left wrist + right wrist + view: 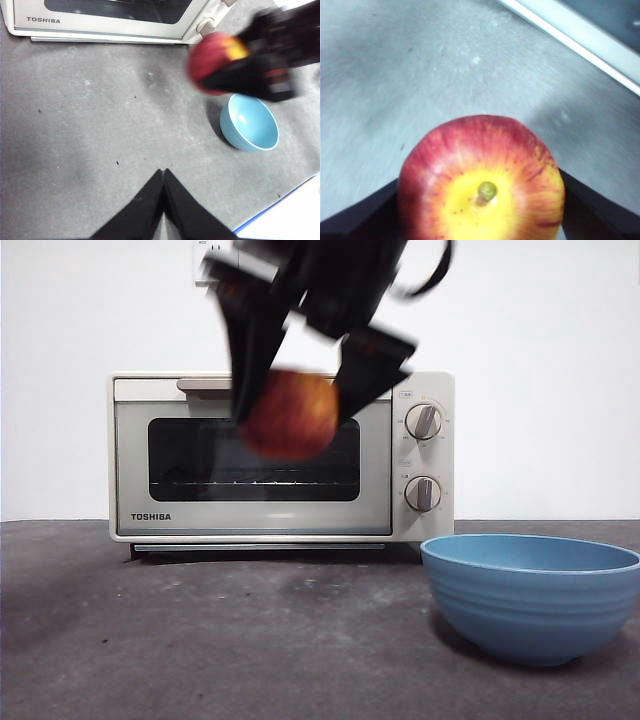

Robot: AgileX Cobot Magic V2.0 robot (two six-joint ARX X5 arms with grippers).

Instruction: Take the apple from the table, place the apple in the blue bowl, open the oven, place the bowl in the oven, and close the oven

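Right tool [300, 390]: raised well above the desk [200, 640], clamped on the apple [290, 415]. One black jaw bears on each side of the fruit. In the front view the tool and apple are motion-blurred and sit in front of the upper part of the oven door window. In the right wrist view the apple [482, 182] fills the space between the jaws, stem hollow facing the camera, yellow around the stem and red with streaks toward the edge. The left wrist view shows the same apple [212, 62] held in the right tool [235, 67], clear of the desk surface [100, 125].

Left tool [163, 172]: jaws together, tips touching, holding nothing. It hangs over bare desk, apart from the other items.

Blue bowl [530, 595]: upright on the desk, toward the knob end of the oven and nearer the front camera than the oven. In the left wrist view its interior [250, 122] holds nothing. The apple is not in or over it in that view; it is nearby, between bowl and oven.

TOSHIBA oven [280, 455]: stands at the back of the desk, door shut, handle [205, 386] partly hidden behind the tool. Two knobs [423, 422] sit one above the other beside the window.
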